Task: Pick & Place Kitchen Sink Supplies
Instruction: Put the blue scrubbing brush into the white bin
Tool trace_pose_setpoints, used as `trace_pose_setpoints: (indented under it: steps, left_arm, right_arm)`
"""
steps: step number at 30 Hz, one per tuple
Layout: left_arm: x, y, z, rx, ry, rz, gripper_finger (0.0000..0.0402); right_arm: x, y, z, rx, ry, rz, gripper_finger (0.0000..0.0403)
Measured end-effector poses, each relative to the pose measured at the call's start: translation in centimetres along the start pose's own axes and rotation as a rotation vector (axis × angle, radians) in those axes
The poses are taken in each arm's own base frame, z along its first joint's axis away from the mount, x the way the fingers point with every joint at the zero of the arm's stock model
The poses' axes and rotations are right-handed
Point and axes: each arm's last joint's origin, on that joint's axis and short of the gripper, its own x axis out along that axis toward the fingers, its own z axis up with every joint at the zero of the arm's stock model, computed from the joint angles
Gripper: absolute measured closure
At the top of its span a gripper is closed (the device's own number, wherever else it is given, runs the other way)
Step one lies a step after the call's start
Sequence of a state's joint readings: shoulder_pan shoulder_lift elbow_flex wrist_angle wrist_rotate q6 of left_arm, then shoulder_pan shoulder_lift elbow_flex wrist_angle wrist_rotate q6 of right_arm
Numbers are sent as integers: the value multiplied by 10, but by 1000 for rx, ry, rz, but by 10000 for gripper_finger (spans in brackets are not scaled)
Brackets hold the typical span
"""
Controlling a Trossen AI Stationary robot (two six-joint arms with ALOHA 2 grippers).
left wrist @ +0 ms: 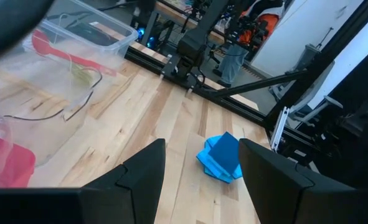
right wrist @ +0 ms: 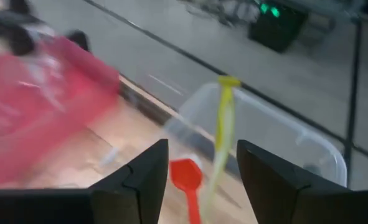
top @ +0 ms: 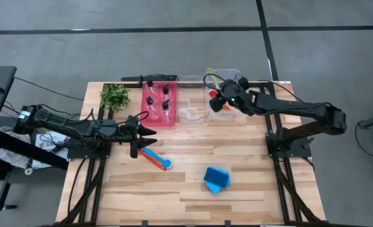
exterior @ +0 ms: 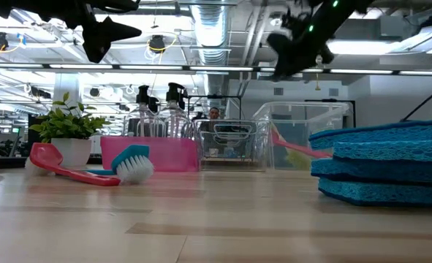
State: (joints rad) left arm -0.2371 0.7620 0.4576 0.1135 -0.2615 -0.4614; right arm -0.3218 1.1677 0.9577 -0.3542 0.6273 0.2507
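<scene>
A red utensil and a blue-headed brush (top: 154,157) lie flat on the wooden table; the brush's white bristles (exterior: 134,169) show in the low view. A stack of blue sponges (top: 216,178) lies toward the near right. Several clear black-capped bottles (top: 159,102) stand in a red bin. A red spoon (right wrist: 185,177) and a yellow-green utensil (right wrist: 224,127) lean inside a clear bin (top: 226,79) at the far right. My left gripper (top: 143,133) hovers open above the table, left of the brush. My right gripper (top: 216,101) is open and empty, up above the clear bin's near side.
A leafy plant (top: 115,96) stands at the far left beside the red bin (top: 149,120). A smaller clear bin (top: 189,107) sits between the red and the large clear bin. Bare wood lies between the brushes and the sponges and along the near edge.
</scene>
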Motion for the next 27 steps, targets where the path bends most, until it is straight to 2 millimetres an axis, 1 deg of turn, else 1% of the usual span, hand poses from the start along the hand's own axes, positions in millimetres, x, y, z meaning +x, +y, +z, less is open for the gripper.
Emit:
trace_pose_setpoints:
  steps: [3, 5, 6, 10, 12, 14, 17, 23, 27]
  left_arm:
    - [0, 0, 0, 3, 1, -2, 197]
    - [0, 0, 0, 8, 6, -12, 197]
    - [0, -1, 0, 9, 10, -20, 197]
    - [0, -2, -1, 25, 33, -67, 197]
    - [0, -4, -2, 41, 60, -126, 197]
    - [-1, -5, -2, 44, 83, -177, 197]
    - [-1, -6, -3, 46, 100, -213, 197]
    - [-1, -6, -5, 88, 117, -223, 197]
    - [-1, -1, -13, 102, 200, -180, 197]
  right_arm:
    - [-21, 3, 4, -39, -45, 101, 218]
    - [-35, 6, 6, -69, -57, 248, 221]
    - [-42, 8, 6, -81, -58, 344, 224]
    - [-70, 22, 3, -157, -23, 848, 236]
    - [-81, 30, 0, -184, -8, 1008, 243]
    - [-90, 36, -3, -194, -2, 1057, 249]
    - [-97, 42, -6, -203, -7, 1061, 259]
    - [-100, 52, -8, -204, -18, 1058, 272]
    - [-103, 55, -11, -219, -5, 1077, 275]
